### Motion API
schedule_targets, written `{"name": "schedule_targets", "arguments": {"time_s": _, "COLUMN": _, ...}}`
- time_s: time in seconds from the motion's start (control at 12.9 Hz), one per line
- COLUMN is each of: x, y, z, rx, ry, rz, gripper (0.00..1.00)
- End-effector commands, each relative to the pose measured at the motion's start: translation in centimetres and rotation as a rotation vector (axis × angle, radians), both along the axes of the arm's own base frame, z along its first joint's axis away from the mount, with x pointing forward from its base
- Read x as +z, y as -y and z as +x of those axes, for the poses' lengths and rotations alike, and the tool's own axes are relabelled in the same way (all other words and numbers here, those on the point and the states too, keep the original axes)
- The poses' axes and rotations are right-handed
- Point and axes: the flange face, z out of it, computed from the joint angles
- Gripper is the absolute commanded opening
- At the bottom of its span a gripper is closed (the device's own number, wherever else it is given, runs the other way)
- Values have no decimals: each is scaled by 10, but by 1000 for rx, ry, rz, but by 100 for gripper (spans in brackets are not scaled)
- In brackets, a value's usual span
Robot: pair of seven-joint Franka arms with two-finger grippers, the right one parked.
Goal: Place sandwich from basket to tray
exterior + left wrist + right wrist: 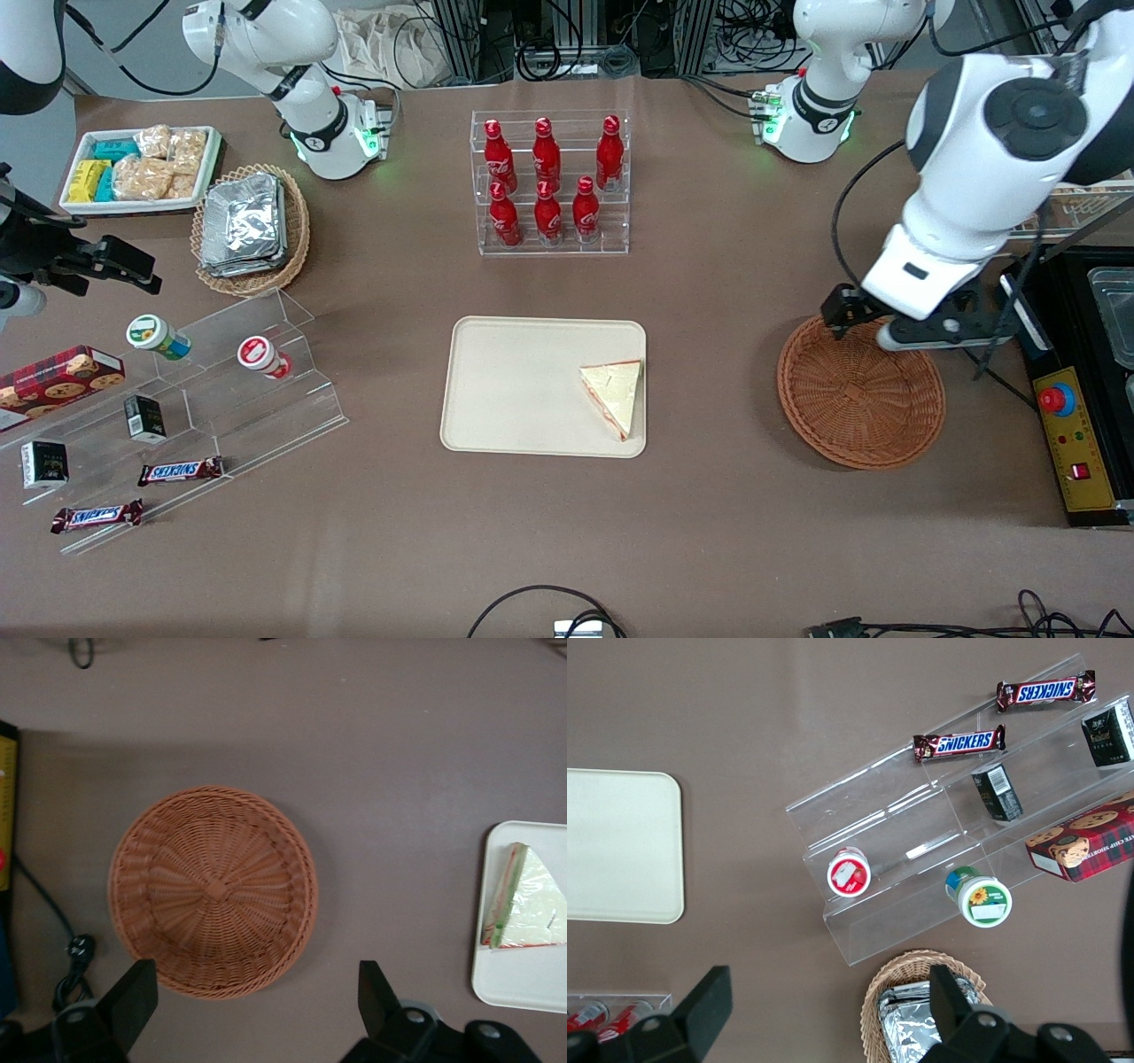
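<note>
Sandwich (pixel 615 392) already lies flat on the tray (pixel 523 390), tucked into the edge nearest the basket (pixel 861 399), around 3 o'clock on the tray in the front view. Makes sense: that is the shortest reach from the basket, so I'd say it was set down just inside the rim. Nothing touches it.

Basket is empty in the left wrist view, bare weave only (pixel 213 890), so nothing is left to fetch.

My gripper (pixel 257 1005) hangs above the basket, over its rim at about 12 o'clock in the front view, well apart from the tray. Fingers (pixel 133 997) spread wide, holding nothing.

I judge the task done, arm just hanging clear. Only worry: the sandwich sits close to the tray's rim, so a bump there could tip it out. No need to regrasp, I think.
</note>
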Motion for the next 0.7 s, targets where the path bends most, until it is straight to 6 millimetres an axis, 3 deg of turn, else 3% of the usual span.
{"name": "schedule_targets", "arguments": {"time_s": 0.0, "x": 12, "y": -18, "z": -7, "rx": 8, "ry": -35, "rz": -15, "gripper": 100}}
{"name": "schedule_targets", "arguments": {"time_s": 0.39, "x": 16, "y": -48, "z": -7, "rx": -17, "ry": -92, "rz": -44, "gripper": 100}}
{"name": "schedule_targets", "arguments": {"time_s": 0.62, "x": 15, "y": -53, "z": -7, "rx": -9, "ry": -97, "rz": -43, "gripper": 100}}
